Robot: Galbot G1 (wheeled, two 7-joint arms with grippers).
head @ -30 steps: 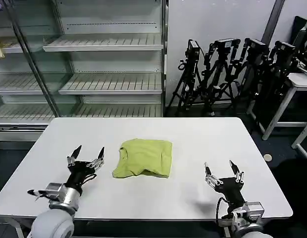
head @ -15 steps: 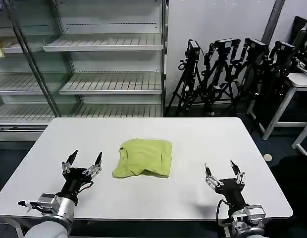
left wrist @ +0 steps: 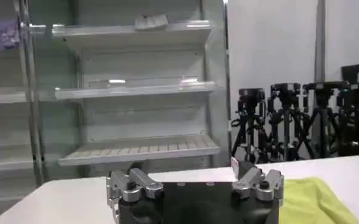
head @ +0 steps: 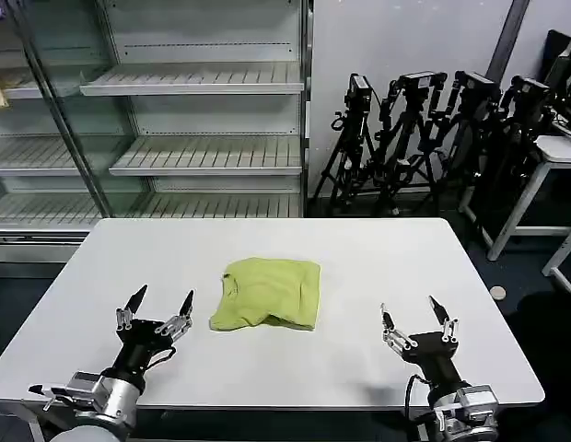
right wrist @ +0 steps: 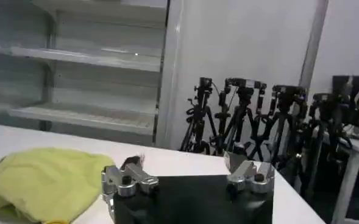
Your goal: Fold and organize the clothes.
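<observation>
The clothes are one lime yellow-green T-shirt folded into a compact rectangle in the middle of the white table. Its edge shows in the left wrist view and it lies off to one side in the right wrist view. My left gripper stands open near the table's front left, apart from the shirt, holding nothing. My right gripper stands open near the front right, also holding nothing. Both point forward, roughly level with the table top.
Metal shelving stands behind the table. A row of black camera tripods is at the back right, and a white side table at the far right. Bare table surface surrounds the shirt.
My left gripper has drawn back toward the table's front edge and a little left. The right gripper has shifted slightly back. The shirt has not moved.
</observation>
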